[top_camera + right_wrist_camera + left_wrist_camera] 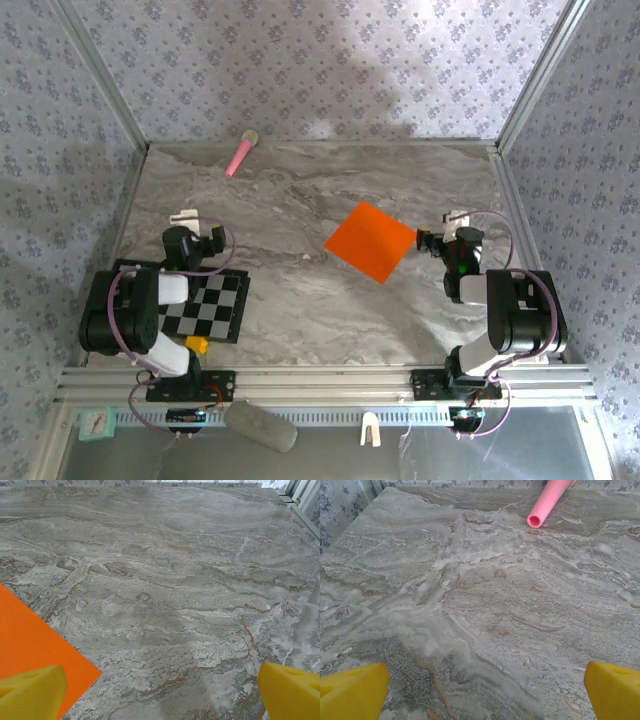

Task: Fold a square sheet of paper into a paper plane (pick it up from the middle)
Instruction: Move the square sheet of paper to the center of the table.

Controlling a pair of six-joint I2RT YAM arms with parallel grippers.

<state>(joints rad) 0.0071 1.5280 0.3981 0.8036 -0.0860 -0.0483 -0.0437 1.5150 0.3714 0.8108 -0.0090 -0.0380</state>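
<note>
One orange sheet (pixel 371 241), edges seemingly flat

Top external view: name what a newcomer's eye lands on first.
The bright orange square sheet of paper lies flat, turned like a diamond, right of centre on the grey marbled table. Next come the black-and-white checkered mat at the near left and a pink stick by the far wall.

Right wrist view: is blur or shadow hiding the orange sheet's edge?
Right wrist: sheet edge crisp, evenly lit; the near yellow pads are soft. Left wrist: pads likewise soft, pink stick sharp. Top external: broad soft shadow on the back wall, sheet clear.
</note>
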